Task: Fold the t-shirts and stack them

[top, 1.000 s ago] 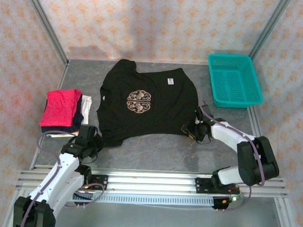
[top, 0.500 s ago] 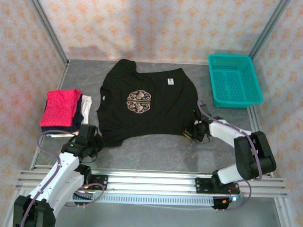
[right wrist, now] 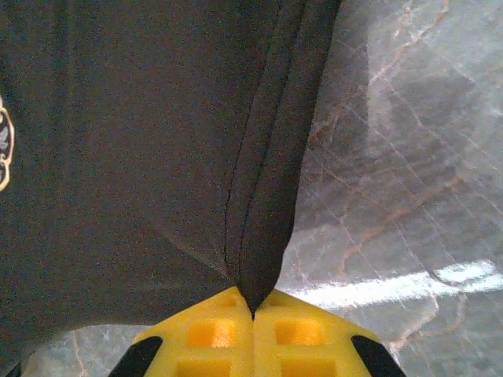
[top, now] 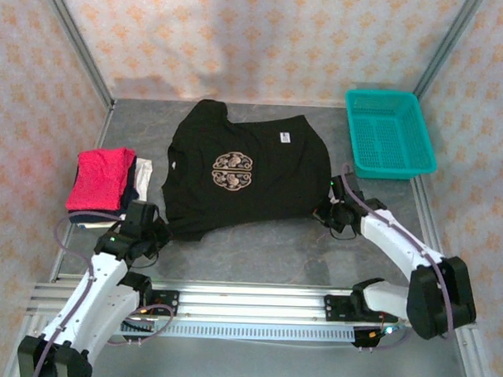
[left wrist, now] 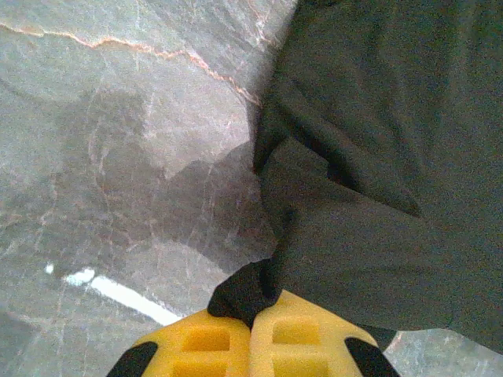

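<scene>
A black t-shirt (top: 252, 172) with a round beige emblem (top: 233, 170) and a small white label lies spread on the grey table. My left gripper (top: 155, 233) is shut on its near left corner; the cloth (left wrist: 369, 196) is pinched between the yellow pads (left wrist: 208, 338). My right gripper (top: 331, 214) is shut on the near right corner, the hem (right wrist: 267, 196) bunched into its yellow pads (right wrist: 302, 334). A crimson-pink t-shirt (top: 101, 177) lies folded on top of a stack at the left.
A teal mesh basket (top: 389, 133) stands at the back right. Folded dark and white cloth (top: 139, 178) sits under the pink tee. The aluminium rail (top: 247, 308) runs along the near edge, and patterned walls close in the sides and back.
The right gripper has shut on the shirt's near right corner and risen a little. The shirt's near edge has pulled straighter and the whole shirt looks more taut.
</scene>
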You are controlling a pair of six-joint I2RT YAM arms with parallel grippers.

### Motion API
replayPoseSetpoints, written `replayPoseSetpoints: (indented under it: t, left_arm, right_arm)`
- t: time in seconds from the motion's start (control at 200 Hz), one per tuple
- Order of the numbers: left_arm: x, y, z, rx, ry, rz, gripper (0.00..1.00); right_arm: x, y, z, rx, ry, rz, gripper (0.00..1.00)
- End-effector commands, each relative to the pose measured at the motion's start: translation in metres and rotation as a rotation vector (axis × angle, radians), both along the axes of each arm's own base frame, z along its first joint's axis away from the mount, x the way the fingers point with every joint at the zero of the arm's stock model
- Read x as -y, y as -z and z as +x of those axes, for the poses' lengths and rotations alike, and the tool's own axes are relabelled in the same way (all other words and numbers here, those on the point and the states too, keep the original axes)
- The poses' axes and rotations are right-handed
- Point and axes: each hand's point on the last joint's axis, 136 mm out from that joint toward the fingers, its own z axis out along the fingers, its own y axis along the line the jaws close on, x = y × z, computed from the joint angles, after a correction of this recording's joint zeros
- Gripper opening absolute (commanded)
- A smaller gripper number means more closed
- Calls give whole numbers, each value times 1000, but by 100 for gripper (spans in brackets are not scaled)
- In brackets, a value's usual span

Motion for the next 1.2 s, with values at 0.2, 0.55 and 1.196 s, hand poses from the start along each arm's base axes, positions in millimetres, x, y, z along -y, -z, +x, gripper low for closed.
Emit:
replayPoseSetpoints:
  t: [0.2, 0.55, 1.196]
  left_arm:
    - [0, -19, -2, -98, -40, 14, 0]
    - [7, -64, 70, 11, 34, 77, 0]
    - [8, -88, 149, 14, 225, 265, 0]
  right_arm:
    - [11, -20, 3, 29, 12, -72, 0]
    - [11, -26, 53, 29, -51, -121, 0]
    - [15, -22, 95, 44, -58, -95, 0]
